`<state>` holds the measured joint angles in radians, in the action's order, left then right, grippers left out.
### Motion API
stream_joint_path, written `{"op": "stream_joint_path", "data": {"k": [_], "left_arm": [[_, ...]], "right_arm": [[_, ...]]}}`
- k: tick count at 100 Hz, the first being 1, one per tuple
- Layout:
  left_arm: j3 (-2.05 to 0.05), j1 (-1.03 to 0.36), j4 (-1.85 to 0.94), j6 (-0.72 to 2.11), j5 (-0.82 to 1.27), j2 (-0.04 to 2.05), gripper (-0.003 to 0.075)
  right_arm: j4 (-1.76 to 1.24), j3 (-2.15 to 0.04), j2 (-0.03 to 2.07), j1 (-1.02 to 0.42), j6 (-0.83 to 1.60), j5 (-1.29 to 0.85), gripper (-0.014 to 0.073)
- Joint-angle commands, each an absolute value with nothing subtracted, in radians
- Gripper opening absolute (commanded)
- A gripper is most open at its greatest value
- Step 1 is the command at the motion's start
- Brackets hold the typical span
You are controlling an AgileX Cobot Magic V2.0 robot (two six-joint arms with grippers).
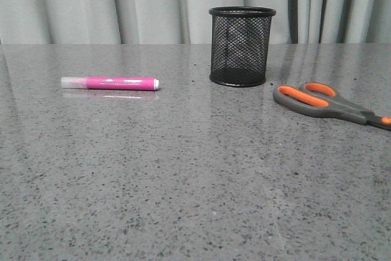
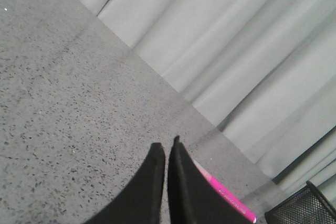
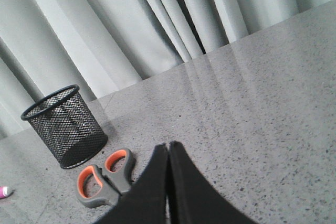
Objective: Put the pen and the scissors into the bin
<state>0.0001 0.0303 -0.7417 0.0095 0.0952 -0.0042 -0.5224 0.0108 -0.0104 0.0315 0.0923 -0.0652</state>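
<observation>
The magenta pen lies flat on the grey table at the left, clear cap pointing left. In the left wrist view the pen shows partly behind one finger. The black mesh bin stands upright at the middle back and looks empty. The scissors lie to its right, orange-lined handles toward the bin, blades running off the frame edge. My left gripper is shut with nothing in it, above the table well short of the pen. My right gripper is shut and empty, short of the scissors and the bin.
The speckled grey stone table fills the view. Grey curtains hang along its far edge behind the bin. Neither arm appears in the front view.
</observation>
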Motion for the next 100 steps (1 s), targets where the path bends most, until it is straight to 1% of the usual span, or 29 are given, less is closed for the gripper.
{"op": "stream_joint_path", "data": {"k": [1, 17, 27, 34, 47, 63, 84, 88, 93, 100], "left_arm": [[0.013, 0.028, -0.777, 0.0, 0.048, -0.036, -0.0019], [-0.08, 0.028, -0.684, 0.0, 0.108, -0.018, -0.002], [-0.174, 0.028, -0.569, 0.009, 0.193, 0.031, -0.002], [-0.25, 0.028, -0.519, 0.075, 0.26, 0.089, -0.002], [-0.395, 0.028, -0.516, 0.261, 0.386, 0.232, -0.0019], [-0.528, 0.028, -0.516, 0.407, 0.533, 0.395, -0.0019], [-0.602, 0.028, -0.555, 0.444, 0.578, 0.543, -0.0018], [-0.611, 0.025, -0.573, 0.455, 0.578, 0.563, -0.0013], [-0.622, 0.017, -0.6, 0.498, 0.584, 0.586, 0.001], [-0.639, 0.007, -0.655, 0.561, 0.593, 0.62, 0.0083]], "right_arm": [[-0.546, -0.012, -0.029, 0.038, 0.094, -0.036, -0.007], [-0.524, -0.106, 0.028, 0.038, 0.094, -0.142, -0.0058], [-0.512, -0.189, 0.133, 0.038, 0.106, -0.22, -0.0058], [-0.512, -0.255, 0.229, 0.038, 0.162, -0.267, -0.0058], [-0.512, -0.393, 0.42, 0.038, 0.277, -0.361, -0.0058], [-0.512, -0.531, 0.621, 0.026, 0.34, -0.47, -0.0058], [-0.514, -0.63, 0.765, 0.026, 0.371, -0.559, -0.0052], [-0.523, -0.642, 0.777, 0.026, 0.384, -0.569, -0.0027], [-0.526, -0.653, 0.785, 0.026, 0.392, -0.581, 0.0025], [-0.526, -0.663, 0.788, 0.026, 0.4, -0.589, 0.0139]]}}
